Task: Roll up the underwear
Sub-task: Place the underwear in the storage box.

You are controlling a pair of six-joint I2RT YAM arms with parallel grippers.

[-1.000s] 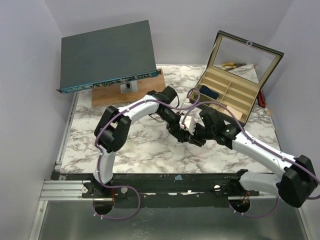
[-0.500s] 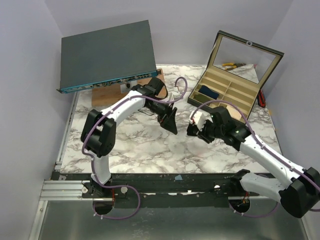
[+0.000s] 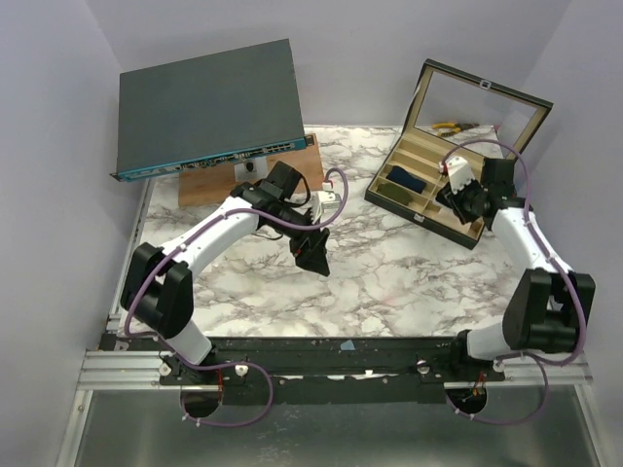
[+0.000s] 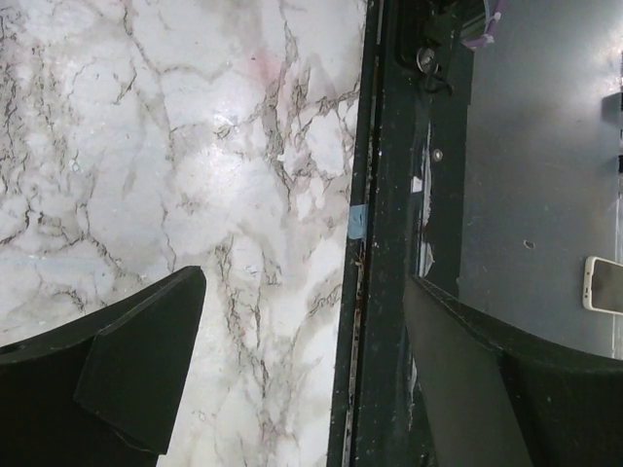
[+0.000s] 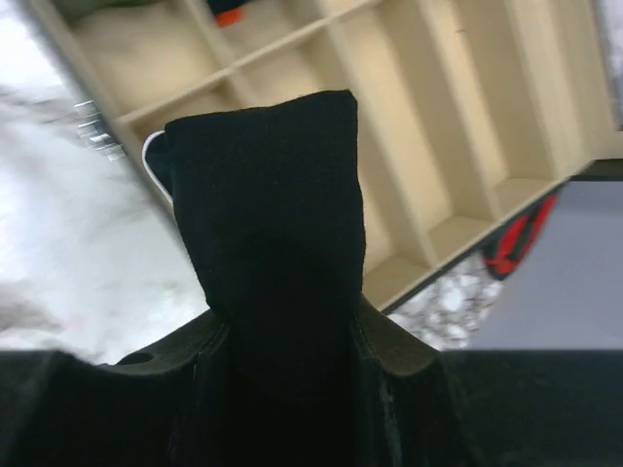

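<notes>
1. Top view, middle of the marble worktop (image 3: 389, 282): left gripper (image 3: 313, 255) poised well above bare stone, jaws spread wide, nothing between them.
2. Top view, far right corner of the worktop: right gripper (image 3: 456, 199) raised over an open wooden organiser box (image 3: 428, 161), lid tipped up and back. Load too dark to separate from the fingers at this range.
3. Same view, inside the box: small dark blue fabric roll (image 3: 407, 180) lying in a compartment at the left end, apart from the right gripper.
4. Same view, far left corner: network switch (image 3: 209, 107) propped at a tilt on a wooden board (image 3: 292, 170).
5. Left wrist view: two black fingers (image 4: 136, 379) set far apart and empty, straddling the worktop's near edge. Marble beneath one, black base rail (image 4: 384, 195) running between them, scrap of blue tape (image 4: 357, 222) stuck at the edge.
6. Right wrist view: underwear (image 5: 273, 233), rolled into a tight black bundle, clamped between both fingers (image 5: 389, 355) and jutting well past their tips. Sliver of white trim showing at its left side.
7. Same view, background: pale box compartments lying beyond the bundle; over which one, impossible to tell. Red-handled tool (image 5: 516, 243) on the worktop just past the box's corner.
</notes>
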